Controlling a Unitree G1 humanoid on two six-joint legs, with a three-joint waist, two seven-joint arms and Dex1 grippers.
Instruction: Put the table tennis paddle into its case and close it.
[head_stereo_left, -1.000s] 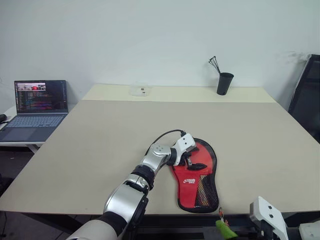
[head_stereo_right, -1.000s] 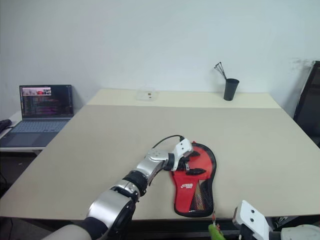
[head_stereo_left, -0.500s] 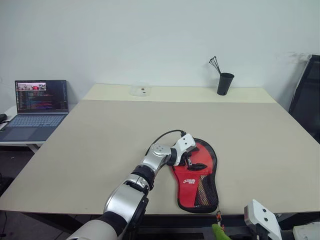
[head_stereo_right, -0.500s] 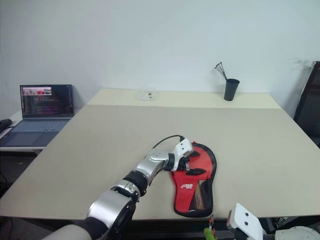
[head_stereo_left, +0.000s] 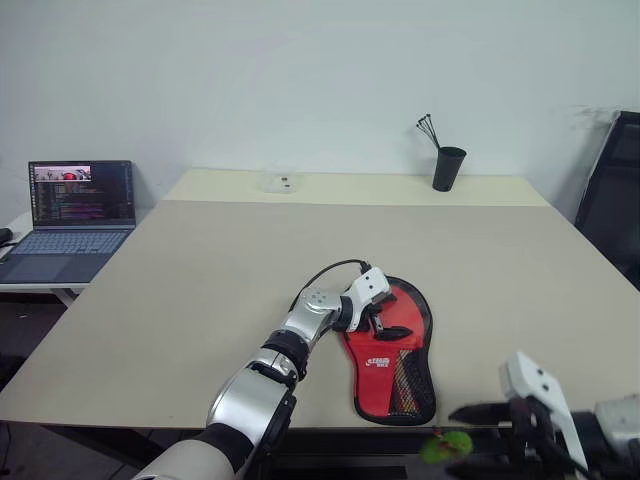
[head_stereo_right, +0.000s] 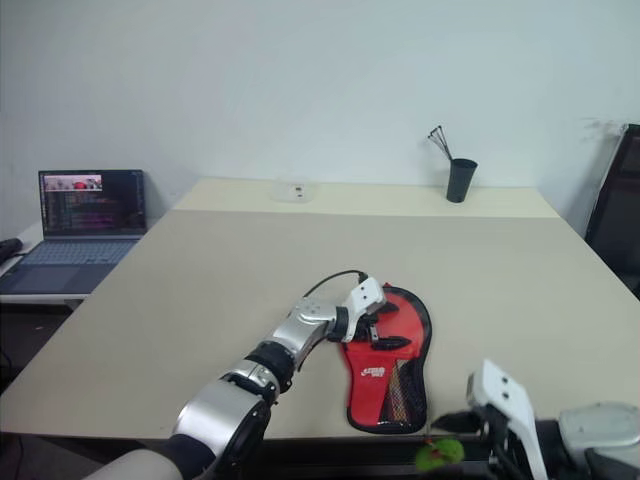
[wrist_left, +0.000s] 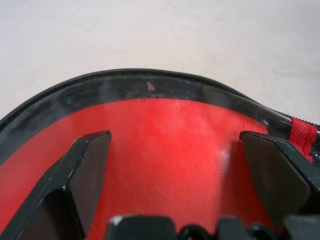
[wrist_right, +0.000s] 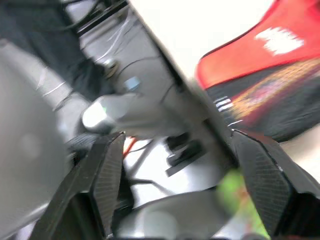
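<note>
Case (head_stereo_left: 392, 347) flat on table (head_stereo_left: 200, 280) | left gripper (head_stereo_left: 383, 318) jaws wide over it | right gripper (wrist_right: 175, 170) jaws apart, empty

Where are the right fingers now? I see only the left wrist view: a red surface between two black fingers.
Observer: The right fingers hang open at the near edge of the table, beside the narrow end of the red case.
Operator: What is on that narrow end?
Observer: A white logo, then a black mesh pocket toward the near edge.
Operator: Anything else on the table?
Observer: A black cup with thin sticks, at the far edge.
</note>
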